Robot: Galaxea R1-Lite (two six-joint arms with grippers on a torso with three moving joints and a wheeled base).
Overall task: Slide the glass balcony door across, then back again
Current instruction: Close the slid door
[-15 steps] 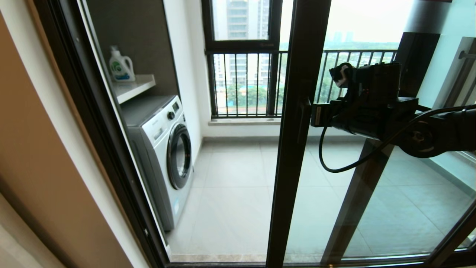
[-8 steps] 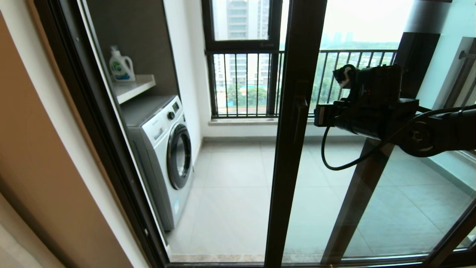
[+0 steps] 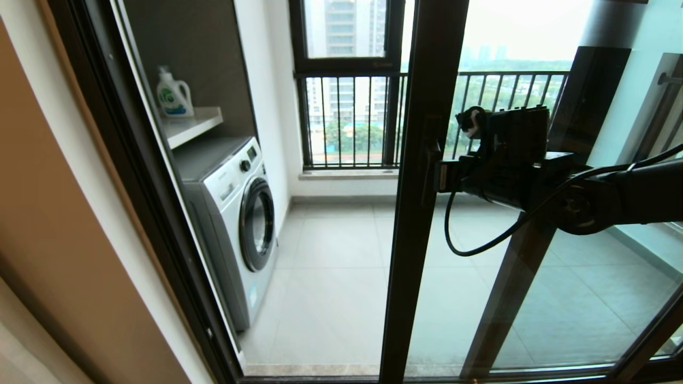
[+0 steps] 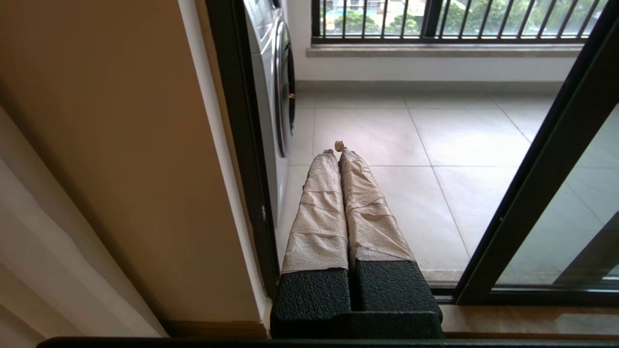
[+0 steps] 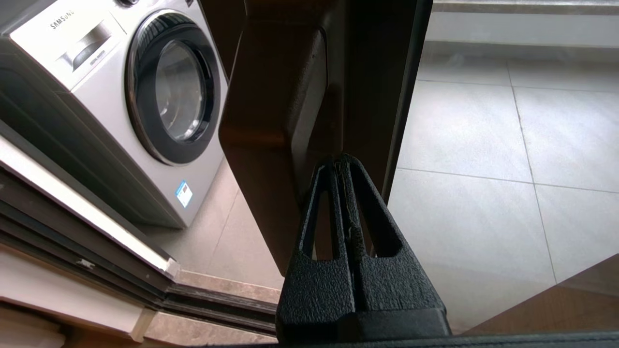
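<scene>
- We take the glass balcony door (image 3: 427,176) as our landmark. Its dark brown upright frame stands near the middle of the head view, with the clear glass panel extending to the robot's right of that frame.
- The doorway to the robot's left of the frame is open, exposing the tiled balcony floor (image 3: 336,266).
- The right pincer (image 3: 436,176) is at handle height, on the room side of the glass, with its tips against the door's handle (image 5: 271,111).
- In the right wrist view, the right pincer (image 5: 340,162) is clenched: both black fingers (image 5: 367,212) meet at the tips, and nothing is held between them. The tips press into the corner where the handle meets the frame.
- A black cable (image 3: 480,240) loops down beneath the right arm, in front of the glass.
- The left pincer (image 4: 337,150) is parked low, to the robot's left of the door, pointing toward the balcony floor. Its paper-wrapped fingers (image 4: 319,212) are clenched together and empty.
- A washing machine (image 3: 235,213) stands beyond the doorway, well to the robot's left of the door frame.
- A detergent bottle (image 3: 174,93) stands on the shelf (image 3: 195,125) above the washing machine.
- The outer window (image 3: 347,85) with black railing bars is behind the door, at the far side of the balcony.
</scene>
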